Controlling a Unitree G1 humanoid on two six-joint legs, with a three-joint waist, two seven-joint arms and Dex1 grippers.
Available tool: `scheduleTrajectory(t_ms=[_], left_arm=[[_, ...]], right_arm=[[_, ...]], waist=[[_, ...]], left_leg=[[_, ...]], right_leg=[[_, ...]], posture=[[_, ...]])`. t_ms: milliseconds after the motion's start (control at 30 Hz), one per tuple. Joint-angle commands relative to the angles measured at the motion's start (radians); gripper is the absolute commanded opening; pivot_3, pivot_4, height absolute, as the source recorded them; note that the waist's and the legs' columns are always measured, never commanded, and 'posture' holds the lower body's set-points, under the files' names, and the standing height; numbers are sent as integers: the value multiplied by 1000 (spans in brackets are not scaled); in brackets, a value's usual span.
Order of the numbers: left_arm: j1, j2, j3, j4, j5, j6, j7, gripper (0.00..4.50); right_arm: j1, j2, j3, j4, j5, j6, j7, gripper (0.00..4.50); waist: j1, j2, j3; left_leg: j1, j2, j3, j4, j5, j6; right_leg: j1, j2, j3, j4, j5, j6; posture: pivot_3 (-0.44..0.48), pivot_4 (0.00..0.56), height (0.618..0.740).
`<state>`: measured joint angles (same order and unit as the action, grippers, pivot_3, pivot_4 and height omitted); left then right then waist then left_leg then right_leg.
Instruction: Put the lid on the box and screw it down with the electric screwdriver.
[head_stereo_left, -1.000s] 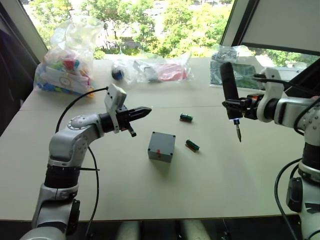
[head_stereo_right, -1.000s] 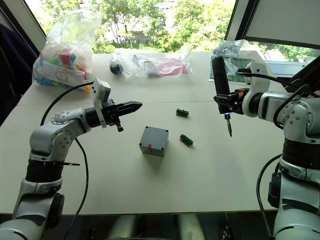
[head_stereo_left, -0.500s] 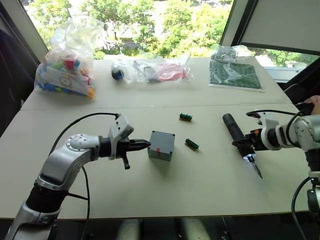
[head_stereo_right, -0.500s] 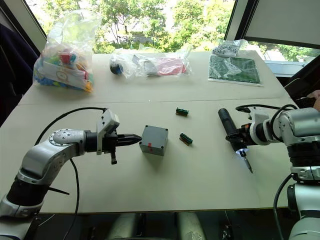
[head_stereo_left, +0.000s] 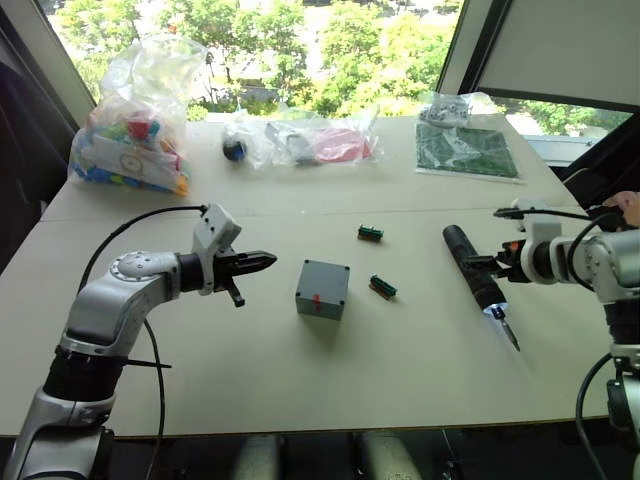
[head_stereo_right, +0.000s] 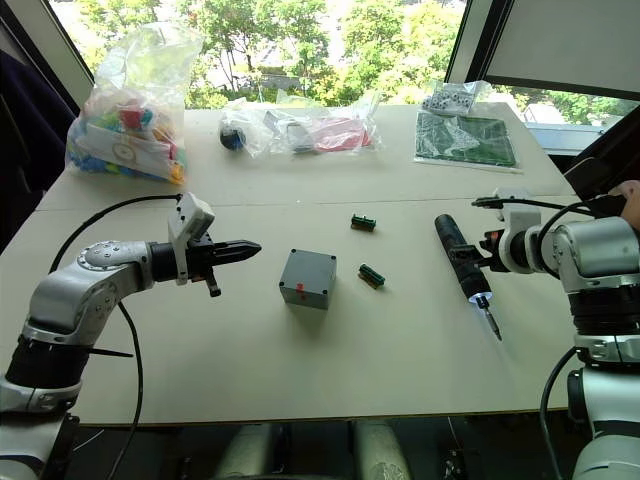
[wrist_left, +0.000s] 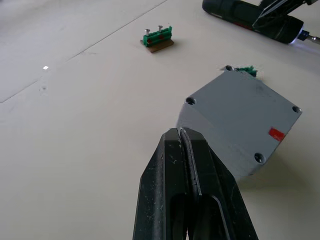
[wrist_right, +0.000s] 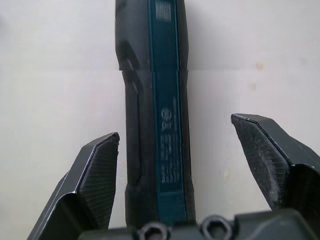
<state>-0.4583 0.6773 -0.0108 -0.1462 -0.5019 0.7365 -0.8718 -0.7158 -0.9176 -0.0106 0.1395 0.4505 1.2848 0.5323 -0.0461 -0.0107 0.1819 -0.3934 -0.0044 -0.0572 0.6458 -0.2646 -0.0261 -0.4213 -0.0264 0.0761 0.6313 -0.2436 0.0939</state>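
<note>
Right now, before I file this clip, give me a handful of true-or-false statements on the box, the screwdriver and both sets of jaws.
1. The electric screwdriver lies on the table. True.
2. The right gripper is clamped on the screwdriver. False: its jaws stand open on either side of it, not touching.
3. The left gripper has its jaws shut and holds nothing. True.
4. The left gripper touches the box. False: a gap of bare table lies between them.
5. The box's top is closed, with a screw at each corner. True.
6. Both green blocks sit on the box. False: both green blocks lie on the table beside it.
</note>
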Motion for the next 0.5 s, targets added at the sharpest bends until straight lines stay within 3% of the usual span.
scheduleTrajectory(t_ms=[33,100,267,367,500], left_arm=[[-14,20,-4,37,39,-43,-17,0],[-14,22,-21,53,60,-60,-26,0],[-24,-32,-88,105,119,-99,-17,0],[-29,-78,-121,106,139,-99,0,0],[-20,-113,-158,88,155,-103,0,0]], right_arm=[[-46,-36,-6,-127,11,-67,81,3884],[-46,-27,-15,-176,45,-71,128,3884],[172,-9,31,-566,202,-127,300,3884],[306,14,86,-685,199,-183,307,3884],[347,95,134,-712,175,-200,237,3884]], waist=[[2,0,0],[2,0,0],[9,0,0],[19,-1,0],[22,-1,0]], left_leg=[[0,0,-1,-1,0,0],[0,0,-1,-2,0,0],[-2,0,-3,-2,0,0],[-4,0,-4,1,0,0],[-5,0,-1,5,0,-1]], right_leg=[[0,0,-1,0,0,0],[-1,0,-1,0,0,0],[-1,0,-2,0,0,1],[-1,-1,-3,0,0,1],[-2,-3,-1,0,1,1]], posture=[[0,150,740],[0,150,740],[0,150,740],[0,150,740],[0,150,740]])
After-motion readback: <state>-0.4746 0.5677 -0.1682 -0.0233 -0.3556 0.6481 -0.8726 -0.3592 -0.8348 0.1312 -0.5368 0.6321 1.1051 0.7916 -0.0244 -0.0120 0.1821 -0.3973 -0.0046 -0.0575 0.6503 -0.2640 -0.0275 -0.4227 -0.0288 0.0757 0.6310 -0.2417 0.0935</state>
